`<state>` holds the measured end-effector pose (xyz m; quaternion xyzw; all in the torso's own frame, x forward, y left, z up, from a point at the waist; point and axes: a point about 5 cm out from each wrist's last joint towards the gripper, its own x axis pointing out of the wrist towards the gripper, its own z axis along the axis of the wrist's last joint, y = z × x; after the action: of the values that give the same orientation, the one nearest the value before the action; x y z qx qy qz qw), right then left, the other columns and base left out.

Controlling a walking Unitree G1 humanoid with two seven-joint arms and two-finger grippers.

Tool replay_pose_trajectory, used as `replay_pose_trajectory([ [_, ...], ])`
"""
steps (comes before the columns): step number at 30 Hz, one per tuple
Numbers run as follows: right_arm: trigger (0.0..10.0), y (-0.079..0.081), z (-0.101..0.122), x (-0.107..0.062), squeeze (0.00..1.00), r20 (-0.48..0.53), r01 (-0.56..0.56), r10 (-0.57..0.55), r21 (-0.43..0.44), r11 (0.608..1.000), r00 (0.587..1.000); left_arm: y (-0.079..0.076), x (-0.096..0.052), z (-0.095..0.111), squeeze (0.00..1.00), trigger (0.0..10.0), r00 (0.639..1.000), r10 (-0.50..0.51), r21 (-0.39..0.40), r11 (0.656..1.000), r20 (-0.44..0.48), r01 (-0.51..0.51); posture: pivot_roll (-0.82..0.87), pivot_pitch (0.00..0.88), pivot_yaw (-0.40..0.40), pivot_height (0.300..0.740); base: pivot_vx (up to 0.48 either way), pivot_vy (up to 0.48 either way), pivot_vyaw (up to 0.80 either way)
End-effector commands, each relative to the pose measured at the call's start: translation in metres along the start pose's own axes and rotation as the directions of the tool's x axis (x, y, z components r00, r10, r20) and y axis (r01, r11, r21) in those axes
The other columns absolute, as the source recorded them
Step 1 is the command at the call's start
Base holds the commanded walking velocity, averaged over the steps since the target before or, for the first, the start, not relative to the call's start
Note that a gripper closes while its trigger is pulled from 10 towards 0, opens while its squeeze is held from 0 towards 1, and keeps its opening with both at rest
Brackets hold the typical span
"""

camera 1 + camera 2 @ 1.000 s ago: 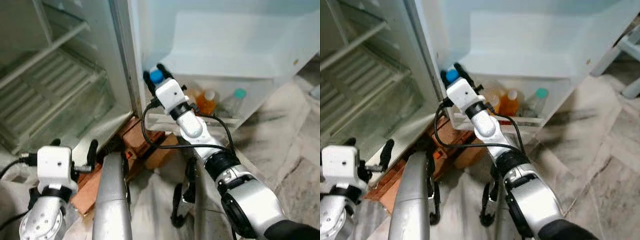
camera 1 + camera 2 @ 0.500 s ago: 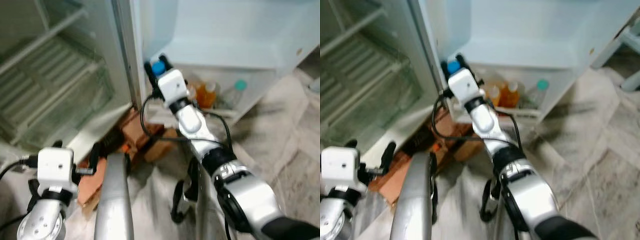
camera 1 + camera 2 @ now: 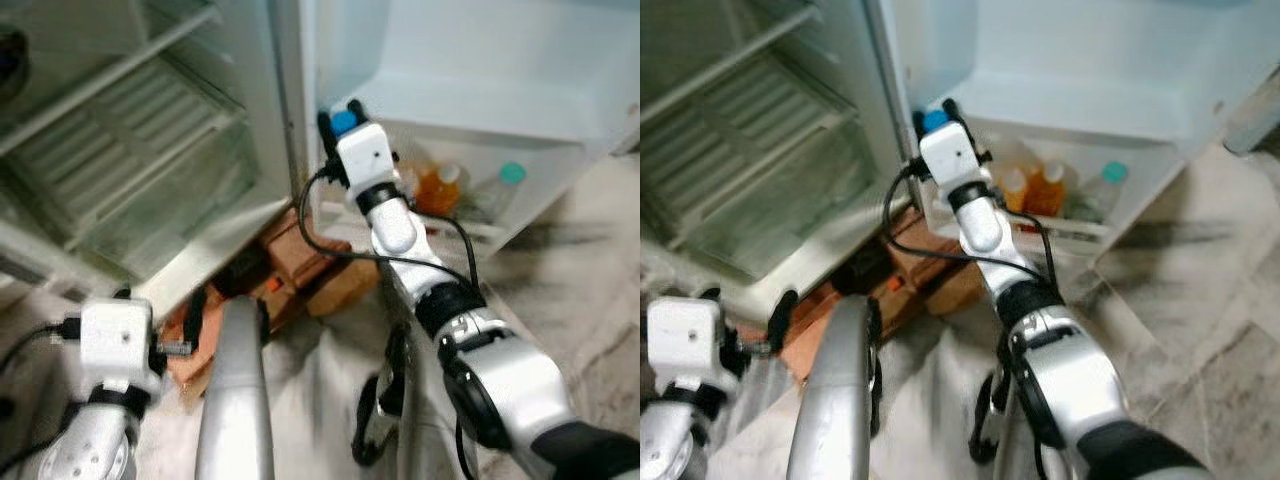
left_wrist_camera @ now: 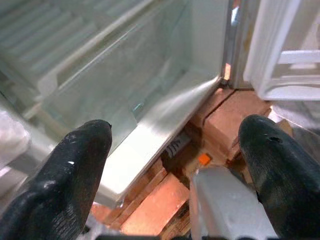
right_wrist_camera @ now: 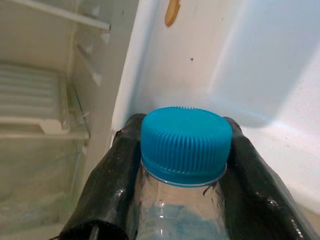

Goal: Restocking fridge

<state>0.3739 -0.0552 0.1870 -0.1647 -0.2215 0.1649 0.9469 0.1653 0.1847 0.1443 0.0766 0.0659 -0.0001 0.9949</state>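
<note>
Held upright in the right gripper (image 5: 182, 185), fingers (image 5: 107, 185) clamped either side of the neck just under the blue cap (image 5: 185, 145): a clear bottle (image 5: 175, 215), raised at the hinge end of the open fridge (image 3: 150, 150) door; long axis vertical, cap toward the door's inner wall. Below and to the robot's right of it, the door shelf (image 3: 480, 232), its rail fronting two orange bottles (image 3: 440, 188) and a teal-capped one (image 3: 505, 185); free slot apparently at the near end, just beside the gripped bottle, so a short drop straight down behind the rail looks the likely call; right arm plainly the nearer. Low on the robot's left, the left gripper (image 4: 175, 165), spread wide and grasping nothing, aimed at the glass drawer (image 4: 125, 95) and the bricks (image 4: 225, 120) propping the cabinet. Underfoot, pale marbled floor (image 3: 600, 300); main shelves (image 3: 110, 110) bare but for a dark object at the far left.
</note>
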Motion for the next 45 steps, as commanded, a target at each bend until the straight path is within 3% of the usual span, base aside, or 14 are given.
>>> replay_pose_trajectory([
  [1,10.0,0.008,-0.051,-0.039,0.0,-0.244,-0.046,0.055,0.042,0.998,0.968,-0.001,0.003,-0.001,0.0,10.0,1.0,0.004,0.002,1.0,0.0,-0.004,0.31,0.366,-0.013,0.557,0.0,0.0,0.0],
  [7,10.0,0.001,-0.039,-0.044,0.0,-0.119,-0.07,0.083,0.109,0.992,0.989,-0.003,0.015,0.0,0.0,10.0,1.0,0.013,-0.018,1.0,0.017,-0.012,0.28,0.32,-0.028,0.557,0.0,0.0,0.0],
  [8,10.0,-0.001,-0.033,-0.055,0.0,-0.073,-0.075,0.087,0.153,0.985,0.994,-0.002,0.019,-0.001,0.0,10.0,1.0,0.014,-0.022,1.0,0.028,-0.013,0.24,0.284,-0.034,0.557,0.0,0.0,0.0],
  [10,10.0,-0.002,-0.031,-0.059,0.0,-0.057,-0.081,0.092,0.162,0.983,0.994,-0.002,0.02,-0.001,0.0,10.0,0.999,0.015,-0.023,1.0,0.031,-0.014,0.24,0.284,-0.034,0.557,0.0,0.0,0.0],
  [14,10.0,0.002,-0.008,-0.095,0.0,-0.001,-0.106,0.109,0.251,0.962,0.994,-0.003,0.03,-0.004,0.0,10.0,0.999,0.017,-0.035,0.999,0.049,-0.015,0.21,0.236,-0.041,0.557,0.0,0.0,0.0],
  [16,10.0,0.006,-0.002,-0.101,0.0,0.006,-0.08,0.081,0.273,0.959,0.997,-0.005,0.034,-0.002,0.0,10.0,0.998,0.017,-0.043,0.999,0.062,-0.014,0.2,0.222,-0.038,0.557,0.0,0.0,0.0],
  [23,10.0,0.006,0.005,-0.088,0.0,0.005,-0.041,0.041,0.261,0.964,0.999,-0.012,0.041,0.0,0.0,10.0,0.996,-0.007,-0.044,0.999,0.085,0.01,0.2,0.218,-0.027,0.557,0.0,0.0,0.0],
  [28,10.0,0.004,0.027,-0.046,0.0,0.117,-0.074,0.053,0.189,0.979,0.992,-0.007,0.038,0.001,0.0,10.0,0.996,-0.003,-0.025,1.0,0.088,0.005,0.23,0.26,-0.025,0.557,0.0,0.0,0.0],
  [29,10.0,0.004,0.027,-0.046,0.0,0.117,-0.074,0.053,0.189,0.979,0.992,-0.007,0.038,0.001,0.0,10.0,0.996,-0.003,-0.025,1.0,0.088,0.005,0.23,0.26,-0.025,0.557,0.0,0.0,0.0],
  [32,10.0,0.012,0.04,-0.029,0.0,0.197,-0.097,0.08,0.076,0.992,0.977,-0.007,0.033,0.003,0.0,10.0,0.996,0.003,-0.017,1.0,0.086,-0.001,0.25,0.296,-0.025,0.557,0.0,0.0,0.0],
  [37,10.0,0.028,0.041,-0.021,0.0,0.243,-0.146,0.153,-0.045,0.988,0.958,-0.006,0.023,0.004,0.0,10.0,0.998,0.007,-0.009,1.0,0.069,-0.006,0.27,0.349,-0.028,0.557,0.0,0.0,0.0],
  [39,10.0,0.033,0.034,-0.02,0.0,0.216,-0.157,0.167,-0.061,0.986,0.962,-0.005,0.017,0.006,0.0,10.0,0.998,0.007,-0.007,1.0,0.061,-0.006,0.29,0.375,-0.031,0.557,0.0,0.0,0.0],
  [40,10.0,0.04,0.022,-0.022,0.0,0.181,-0.181,0.207,-0.149,0.972,0.961,-0.005,0.013,0.007,0.0,10.0,0.998,0.011,-0.007,1.0,0.055,-0.01,0.3,0.395,-0.033,0.557,0.0,0.0,0.0],
  [45,10.0,0.046,0.0,-0.027,0.0,0.108,-0.222,0.259,-0.276,0.935,0.96,-0.005,0.004,0.011,0.0,10.0,0.999,0.015,-0.009,1.0,0.046,-0.015,0.32,0.441,-0.035,0.557,0.0,0.0,0.0],
])
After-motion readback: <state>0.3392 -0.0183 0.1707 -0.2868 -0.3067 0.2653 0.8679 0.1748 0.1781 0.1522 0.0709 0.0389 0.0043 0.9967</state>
